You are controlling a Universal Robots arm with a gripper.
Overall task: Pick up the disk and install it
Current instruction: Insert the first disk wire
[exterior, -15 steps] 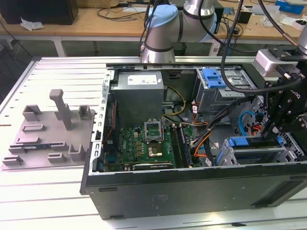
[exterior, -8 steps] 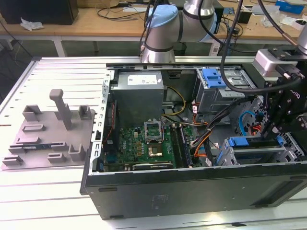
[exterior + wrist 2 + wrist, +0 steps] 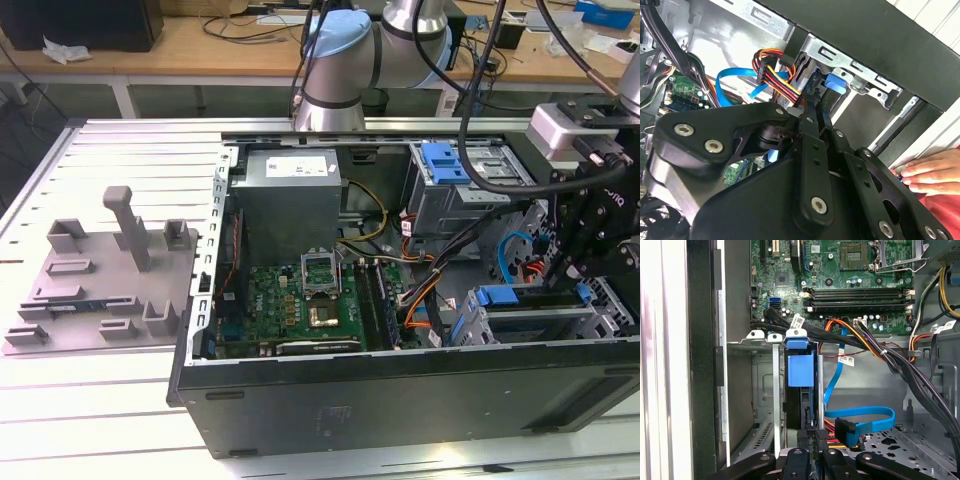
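Evidently the gripper sat right at the disk, but whether its jaws were clamped on the slab could not be told (the linkage hid the contact). The disk stood edge-on in the lower drive cage, near side of the case at the exterior view's right. Seating it well probably called for a straight push along the rails, clear of the cable bundle and the person's hand beside the case wall.

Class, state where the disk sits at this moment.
The disk stands edge-on in the metal drive cage at the exterior view's right. In the first wrist view it sits just ahead of the tool, beside a blue cable.
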